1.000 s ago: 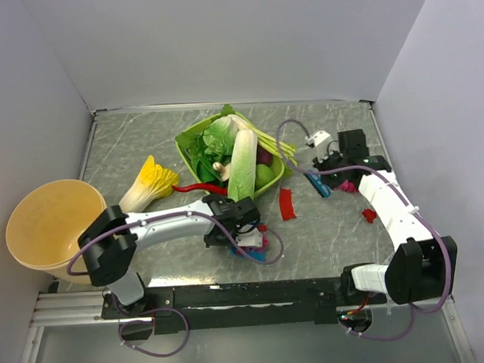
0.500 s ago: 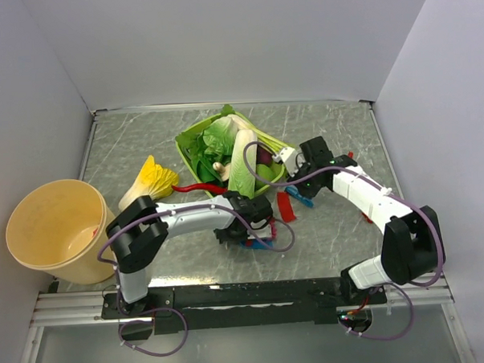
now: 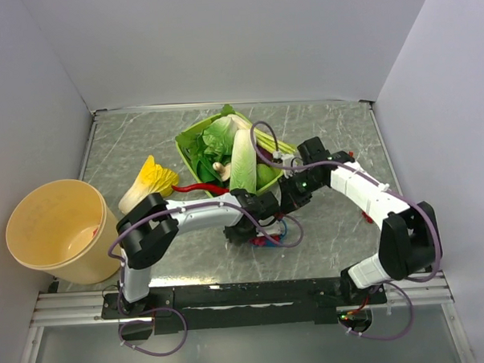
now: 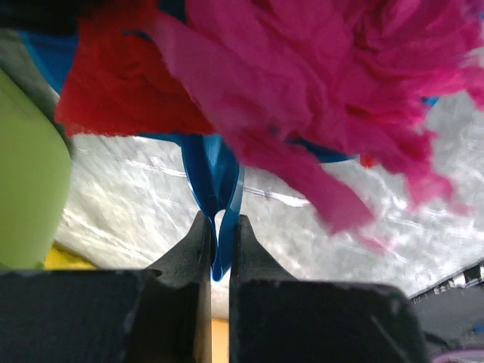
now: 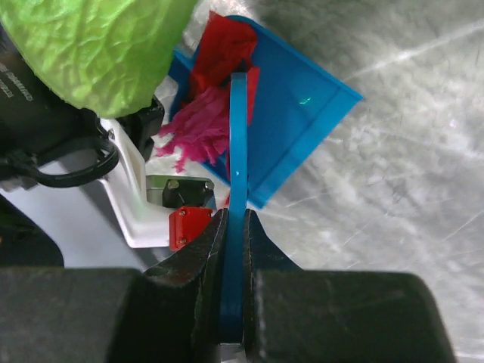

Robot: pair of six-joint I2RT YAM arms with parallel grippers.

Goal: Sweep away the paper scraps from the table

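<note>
Top view: the left gripper (image 3: 256,231) and right gripper (image 3: 291,199) meet at mid-table (image 3: 144,145), just in front of the green basket (image 3: 182,144). Red and pink paper scraps (image 3: 267,241) lie beneath them.

Left wrist view: its fingers (image 4: 193,249) are pinched tight on the blue dustpan (image 4: 215,174) handle, and scraps are heaped on the pan.

Right wrist view: its fingers (image 5: 200,257) are clamped on a thin blue tool (image 5: 237,151), whose tip is among the scraps in the pan.

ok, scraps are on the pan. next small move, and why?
Probably lift the right gripper and its blue sweeper clear of the dustpan: the paper scraps already lie piled at its handle end, with the left gripper shut on the handle.
</note>
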